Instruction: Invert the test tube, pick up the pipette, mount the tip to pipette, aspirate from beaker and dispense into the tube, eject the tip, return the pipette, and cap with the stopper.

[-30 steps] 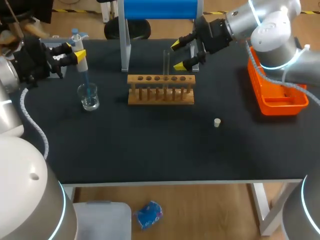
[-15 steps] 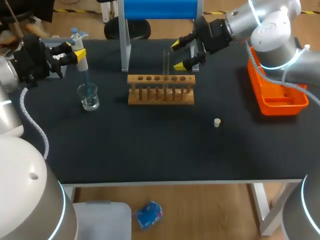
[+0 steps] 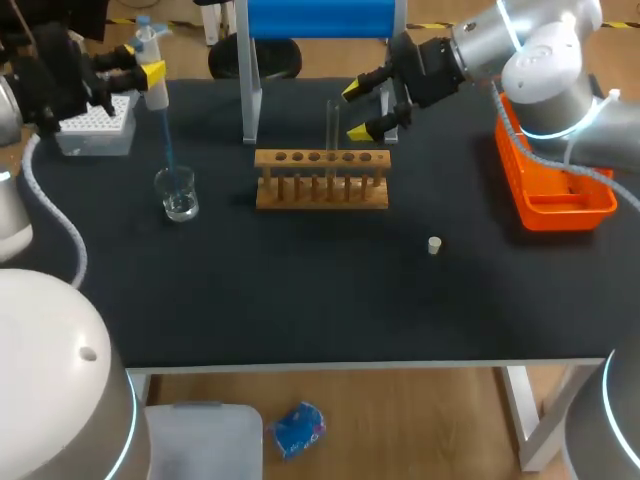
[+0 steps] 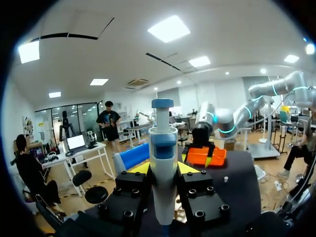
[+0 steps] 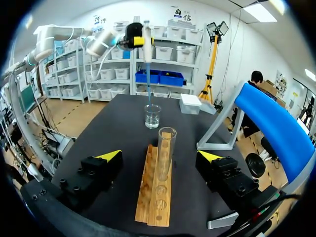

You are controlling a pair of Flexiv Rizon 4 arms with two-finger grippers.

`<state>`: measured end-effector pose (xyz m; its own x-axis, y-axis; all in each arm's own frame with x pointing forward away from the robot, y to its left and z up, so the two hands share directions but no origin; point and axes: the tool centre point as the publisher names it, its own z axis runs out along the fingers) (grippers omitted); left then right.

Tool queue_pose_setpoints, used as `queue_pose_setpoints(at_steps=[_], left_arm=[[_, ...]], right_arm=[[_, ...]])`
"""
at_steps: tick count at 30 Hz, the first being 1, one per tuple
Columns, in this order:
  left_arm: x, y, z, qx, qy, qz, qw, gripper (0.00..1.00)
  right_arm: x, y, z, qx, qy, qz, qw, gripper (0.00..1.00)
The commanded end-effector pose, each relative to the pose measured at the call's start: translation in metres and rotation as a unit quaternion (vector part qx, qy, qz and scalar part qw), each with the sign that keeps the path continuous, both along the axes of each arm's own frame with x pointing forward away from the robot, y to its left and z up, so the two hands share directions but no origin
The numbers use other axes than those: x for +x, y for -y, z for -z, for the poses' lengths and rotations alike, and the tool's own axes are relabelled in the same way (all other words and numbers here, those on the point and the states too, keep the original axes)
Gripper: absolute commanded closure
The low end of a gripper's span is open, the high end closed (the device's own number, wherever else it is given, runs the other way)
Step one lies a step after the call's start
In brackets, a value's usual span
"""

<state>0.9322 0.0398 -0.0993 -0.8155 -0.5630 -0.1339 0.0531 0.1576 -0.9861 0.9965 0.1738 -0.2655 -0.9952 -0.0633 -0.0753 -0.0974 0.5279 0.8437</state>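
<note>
My left gripper [image 3: 140, 68] is shut on a white and blue pipette [image 3: 153, 72], held upright at the far left. Its blue tip [image 3: 167, 140] hangs just over a glass beaker [image 3: 178, 194] that holds some liquid. In the left wrist view the pipette [image 4: 163, 163] stands between the two fingers. A clear test tube [image 3: 333, 122] stands upright in the wooden rack [image 3: 322, 180]. My right gripper [image 3: 362, 108] is open, one finger on each side of the tube [image 5: 166, 148] without touching it. A small pale stopper [image 3: 434, 245] lies on the mat right of the rack.
A white tip box [image 3: 97, 126] sits at the far left edge behind the beaker. An orange bin [image 3: 552, 190] stands at the right edge. A blue-topped metal stand [image 3: 250, 90] rises behind the rack.
My left arm has lifted the pipette straight up; its tip has come out of the beaker and now hangs above it. The right arm has not moved.
</note>
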Motion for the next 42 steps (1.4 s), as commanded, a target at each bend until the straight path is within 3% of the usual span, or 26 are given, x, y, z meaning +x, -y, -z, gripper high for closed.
queue_pose_setpoints(at_steps=[1,9,11,12,14,15,16,18,27,42], left_arm=[[-0.008,-0.003,-0.039,0.028,-0.005,0.002,1.0,1.0],[-0.013,0.009,-0.098,0.029,0.004,0.029,0.999,1.0],[-0.015,0.014,-0.112,0.015,-0.002,0.05,0.999,1.0],[-0.015,0.016,-0.118,0.025,0.004,0.048,0.999,1.0],[-0.017,0.02,-0.131,0.004,-0.005,0.075,0.997,1.0],[-0.017,0.022,-0.136,0.034,0.01,0.063,0.997,1.0],[-0.017,0.024,-0.141,0.018,0.002,0.079,0.997,1.0],[-0.018,0.029,-0.149,0.029,0.005,0.087,0.996,1.0],[-0.015,0.07,-0.165,0.021,-0.007,0.146,0.989,1.0],[0.001,0.194,-0.164,0.033,-0.009,0.264,0.964,1.0]], right_arm=[[0.0,0.0,0.0,0.0,0.0,-0.001,1.0,0.0],[0.0,0.0,0.0,0.0,0.0,-0.001,1.0,0.0],[0.0,0.0,0.0,0.0,0.0,-0.001,1.0,0.0],[0.0,0.0,0.0,0.0,0.0,-0.001,1.0,0.0],[0.0,0.0,0.0,0.0,0.0,-0.001,1.0,0.0],[0.0,0.0,0.0,0.0,0.0,-0.001,1.0,0.0],[0.0,0.0,0.0,0.0,0.0,-0.001,1.0,0.0],[0.0,0.0,0.0,0.0,0.0,-0.001,1.0,0.0],[0.0,0.0,0.0,0.0,0.0,-0.001,1.0,0.0],[0.0,0.0,0.0,0.0,0.0,-0.001,1.0,0.0]])
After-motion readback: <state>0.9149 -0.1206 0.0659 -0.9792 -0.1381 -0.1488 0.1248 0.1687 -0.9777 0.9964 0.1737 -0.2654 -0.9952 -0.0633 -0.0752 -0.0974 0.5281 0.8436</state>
